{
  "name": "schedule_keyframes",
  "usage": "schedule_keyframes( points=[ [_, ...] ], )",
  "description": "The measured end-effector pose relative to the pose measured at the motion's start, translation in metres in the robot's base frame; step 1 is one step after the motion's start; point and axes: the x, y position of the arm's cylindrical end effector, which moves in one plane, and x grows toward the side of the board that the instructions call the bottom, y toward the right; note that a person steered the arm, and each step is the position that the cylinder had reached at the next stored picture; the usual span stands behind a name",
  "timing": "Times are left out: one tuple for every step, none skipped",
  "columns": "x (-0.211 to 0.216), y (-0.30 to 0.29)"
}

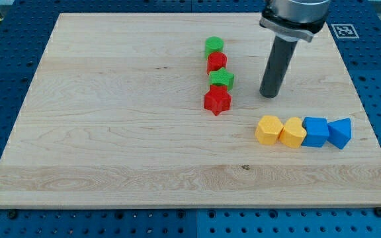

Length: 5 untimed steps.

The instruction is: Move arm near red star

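Observation:
The red star [217, 101] lies near the board's middle, at the bottom end of a short column of blocks. Above it in the column are a green star [222, 79], a red round block [216, 62] and a green round block [213, 46], each touching its neighbour. My tip [268, 94] rests on the board to the view's right of the red star, a clear gap apart, at about the star's height in the view.
A row of blocks lies at the lower right: a yellow hexagon-like block [268, 129], a yellow heart-like block [293, 132], a blue cube [315, 131] and a blue triangular block [340, 132]. The wooden board [111, 132] sits on a blue pegboard table.

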Motion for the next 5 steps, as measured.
schedule_keyframes(
  points=[
    [0.018,-0.005],
    [0.033,-0.007],
    [0.038,-0.026],
    [0.039,-0.058],
    [0.039,-0.096]
  ],
)
